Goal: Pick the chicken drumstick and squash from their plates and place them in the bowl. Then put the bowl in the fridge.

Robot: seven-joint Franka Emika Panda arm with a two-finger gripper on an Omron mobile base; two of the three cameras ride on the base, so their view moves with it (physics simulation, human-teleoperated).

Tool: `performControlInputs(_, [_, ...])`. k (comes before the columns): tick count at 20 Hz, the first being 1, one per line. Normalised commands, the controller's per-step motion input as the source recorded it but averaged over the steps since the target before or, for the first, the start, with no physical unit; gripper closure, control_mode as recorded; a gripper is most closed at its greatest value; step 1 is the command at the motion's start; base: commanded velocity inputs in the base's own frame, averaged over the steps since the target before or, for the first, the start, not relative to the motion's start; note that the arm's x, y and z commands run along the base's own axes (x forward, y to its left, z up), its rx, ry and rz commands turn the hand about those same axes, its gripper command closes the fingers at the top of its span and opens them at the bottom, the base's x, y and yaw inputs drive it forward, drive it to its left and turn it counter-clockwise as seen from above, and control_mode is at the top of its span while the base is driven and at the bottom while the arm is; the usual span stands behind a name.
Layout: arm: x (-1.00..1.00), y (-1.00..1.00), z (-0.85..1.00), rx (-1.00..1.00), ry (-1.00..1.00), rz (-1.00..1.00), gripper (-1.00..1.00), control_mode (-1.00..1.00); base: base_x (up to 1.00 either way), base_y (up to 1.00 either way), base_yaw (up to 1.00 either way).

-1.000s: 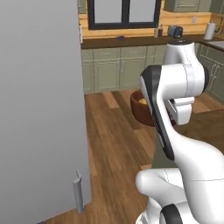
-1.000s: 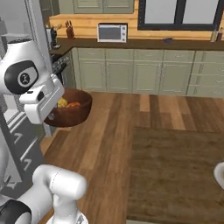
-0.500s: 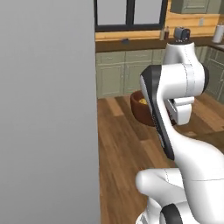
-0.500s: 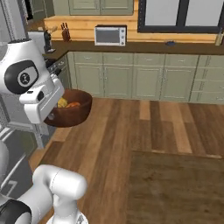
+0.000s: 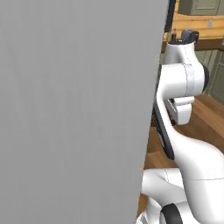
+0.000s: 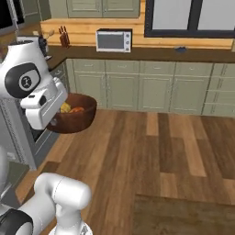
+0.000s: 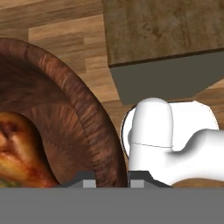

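My gripper [image 7: 111, 181] is shut on the thick wall of the dark reddish-brown bowl [image 7: 83, 127], one fingertip on each side of the rim. In the right base view the bowl [image 6: 75, 121] hangs in the air at the arm's hand, above the wooden floor. Inside it lie the orange-brown chicken drumstick [image 6: 77, 110] and the yellow squash [image 6: 65, 107]. The drumstick [image 7: 17, 148] looks glossy up close in the hand view. The fridge's grey slab door [image 5: 74, 109] stands very near on the left, covering part of the arm. The plates are out of view.
Green cabinets [image 6: 151, 87] run along the far wall under a wooden counter carrying a microwave [image 6: 113, 40] and a knife block [image 6: 64, 39]. The brown top of a kitchen island lies at the lower right. Wooden floor [image 6: 151, 147] stretches between the bowl and the cabinets.
Both base views have shifted, so the camera moved: the grey fridge door has grown across the left base view and the cabinets look nearer. The bowl stays held at the same place by the hand.
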Motion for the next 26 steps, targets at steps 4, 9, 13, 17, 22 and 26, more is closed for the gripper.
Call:
performControlInputs(4, [0.00,0.00,0.00,0.00,0.00,0.00,1.00,1.00,0.56,0.00,0.03])
performControlInputs(9, [0.00,0.00,0.00,0.00,0.00,0.00,1.00,1.00,0.10,0.00,0.27])
performControlInputs(13, [0.00,0.00,0.00,0.00,0.00,0.00,1.00,1.00,0.01,0.00,0.53])
performControlInputs(17, [0.00,0.00,0.00,0.00,0.00,0.00,1.00,1.00,0.05,0.00,0.53])
performControlInputs(22, [0.00,0.00,0.00,0.00,0.00,0.00,1.00,1.00,0.11,-0.01,0.51])
performControlInputs(26, [0.00,0.00,0.00,0.00,0.00,0.00,1.00,1.00,0.04,-0.01,0.52])
